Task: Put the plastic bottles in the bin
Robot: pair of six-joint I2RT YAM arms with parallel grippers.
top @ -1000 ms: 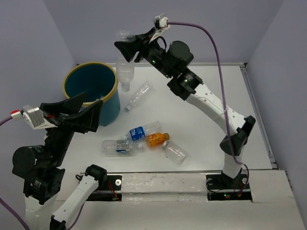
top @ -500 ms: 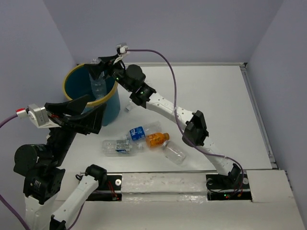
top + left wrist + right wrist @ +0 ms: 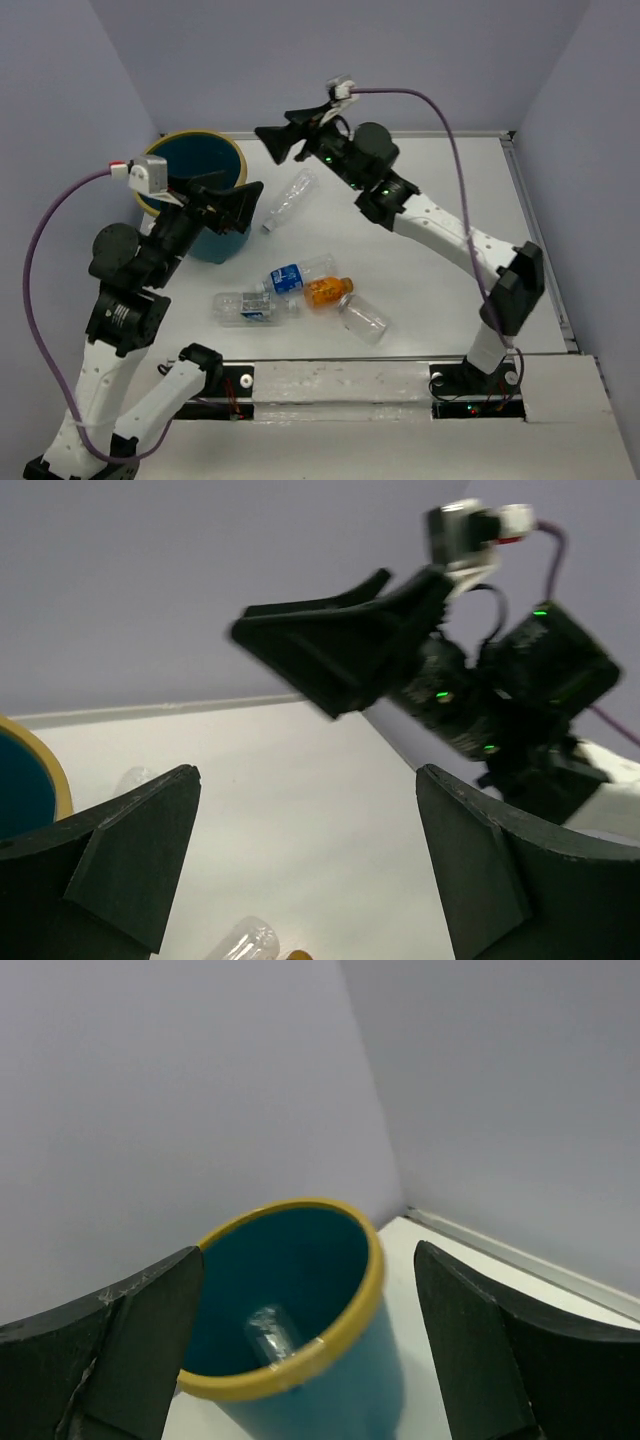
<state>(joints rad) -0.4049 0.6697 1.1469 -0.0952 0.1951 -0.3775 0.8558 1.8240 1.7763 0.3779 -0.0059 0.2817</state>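
Note:
The teal bin (image 3: 232, 150) with a yellow rim stands at the back left. One clear bottle (image 3: 270, 1332) lies inside the bin (image 3: 372, 1265). My right gripper (image 3: 278, 140) hovers open and empty just right of the bin; in its wrist view the right gripper (image 3: 308, 1252) looks down at the bin's mouth. My left gripper (image 3: 240, 197) is open and empty in front of the bin, hiding part of it. On the table lie a clear bottle (image 3: 288, 198), a blue-labelled bottle (image 3: 298, 273), an orange bottle (image 3: 328, 291), a labelled clear bottle (image 3: 250, 306) and a clear bottle (image 3: 363, 318).
Purple walls close the table at the back and sides, with a raised lip (image 3: 535, 230) along the right edge. In the left wrist view the left gripper (image 3: 307, 772) faces the right gripper (image 3: 340, 650) close ahead, with a bottle cap (image 3: 245, 942) below.
My right gripper opened over the bin and dropped its bottle inside, then drew back to the right. My left arm sank and swung toward the bin's front.

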